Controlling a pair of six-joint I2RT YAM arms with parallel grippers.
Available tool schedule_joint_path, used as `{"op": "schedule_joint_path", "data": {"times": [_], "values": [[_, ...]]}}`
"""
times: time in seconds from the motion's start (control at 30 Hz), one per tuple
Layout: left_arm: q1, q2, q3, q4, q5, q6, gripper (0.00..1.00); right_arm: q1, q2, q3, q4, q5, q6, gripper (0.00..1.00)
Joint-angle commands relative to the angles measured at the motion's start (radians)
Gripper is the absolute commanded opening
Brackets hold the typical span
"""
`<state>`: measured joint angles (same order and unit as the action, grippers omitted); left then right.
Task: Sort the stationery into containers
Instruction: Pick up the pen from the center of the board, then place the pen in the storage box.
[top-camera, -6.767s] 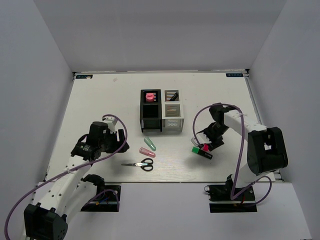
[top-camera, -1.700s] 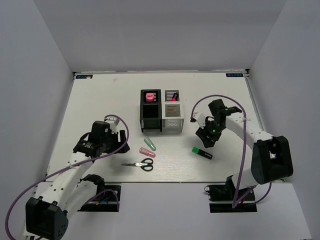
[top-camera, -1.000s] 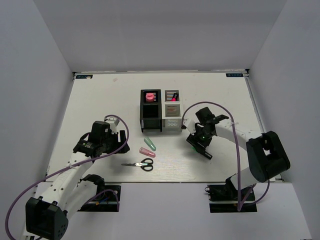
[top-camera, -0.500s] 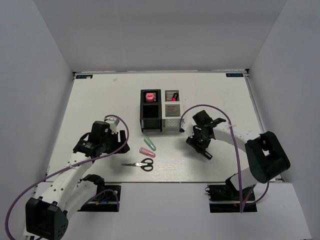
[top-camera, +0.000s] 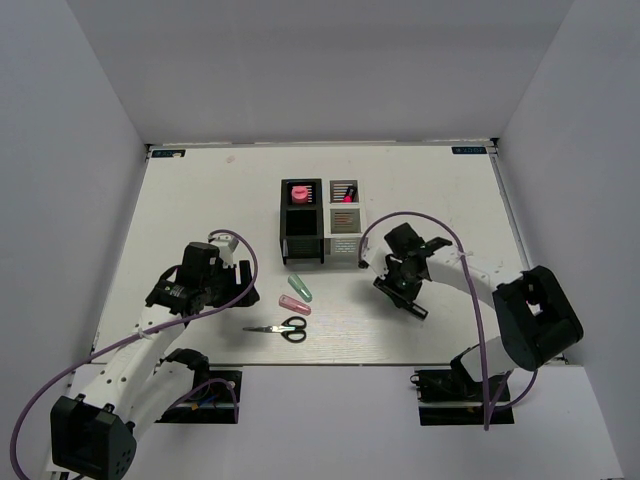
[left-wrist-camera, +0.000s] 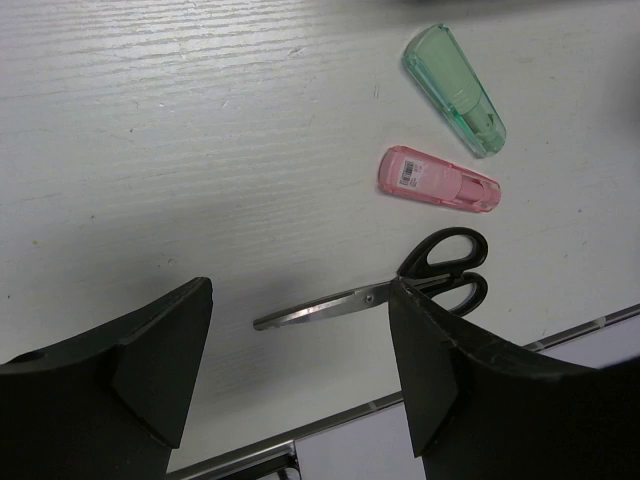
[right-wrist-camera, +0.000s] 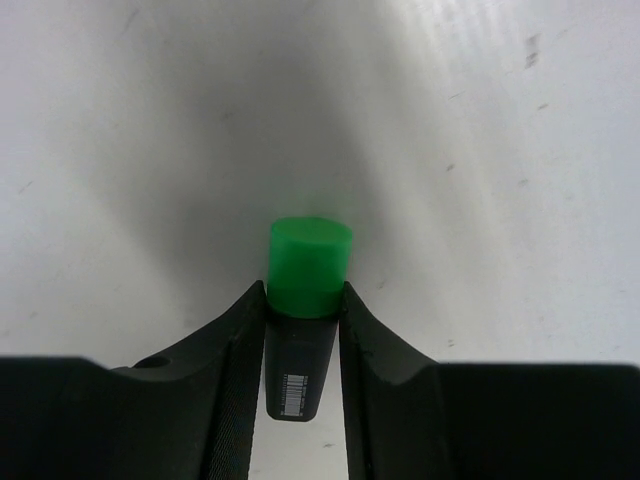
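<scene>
Where the table (top-camera: 200, 200) runs right of centre, pinches one green-capped highlighter (right-wrist-camera: 310, 262) between the right fingers (right-wrist-camera: 235, 360). Spreads the left fingers (left-wrist-camera: 130, 370) wide over one pair of scissors (left-wrist-camera: 380, 295) near the front edge, beside one green capsule (left-wrist-camera: 455, 90) and one pink capsule (left-wrist-camera: 438, 180). Mid-table, four boxes (top-camera: 345, 245).

Four slatted boxes (top-camera: 301, 250): two black, two white. One pink tube (top-camera: 299, 193). One green-capped highlighter (right-wrist-camera: 308, 268), one pink-capped highlighter (top-camera: 345, 196). One green capsule (left-wrist-camera: 456, 88), one pink capsule (left-wrist-camera: 438, 179). One pair of scissors (left-wrist-camera: 400, 290).

Green highlighter (top-camera: 417, 311) mostly beneath right fingers (right-wrist-camera: 232, 385)
</scene>
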<state>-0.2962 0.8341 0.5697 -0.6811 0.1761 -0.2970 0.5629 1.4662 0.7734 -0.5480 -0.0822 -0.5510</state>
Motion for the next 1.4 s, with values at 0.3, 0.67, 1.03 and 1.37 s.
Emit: {"op": "schedule_joint_path", "data": {"times": [0.3, 0.67, 1.03, 1.37], "values": [[0.006, -0.010, 0.025, -0.005, 0.005, 0.002, 0.82, 0.003, 0.038, 0.662, -0.357, -0.272, -0.027, 0.00], [0.006, 0.007, 0.021, 0.005, 0.011, 0.013, 0.82, 0.000, 0.241, 0.837, 0.189, -0.407, 0.017, 0.00], [0.006, 0.023, 0.024, 0.000, 0.008, 0.021, 0.82, -0.027, 0.453, 1.018, 0.393, -0.383, 0.117, 0.00], [0.005, 0.036, 0.025, 0.000, 0.011, 0.024, 0.82, -0.061, 0.480, 0.959, 0.457, -0.370, 0.195, 0.00]]}}
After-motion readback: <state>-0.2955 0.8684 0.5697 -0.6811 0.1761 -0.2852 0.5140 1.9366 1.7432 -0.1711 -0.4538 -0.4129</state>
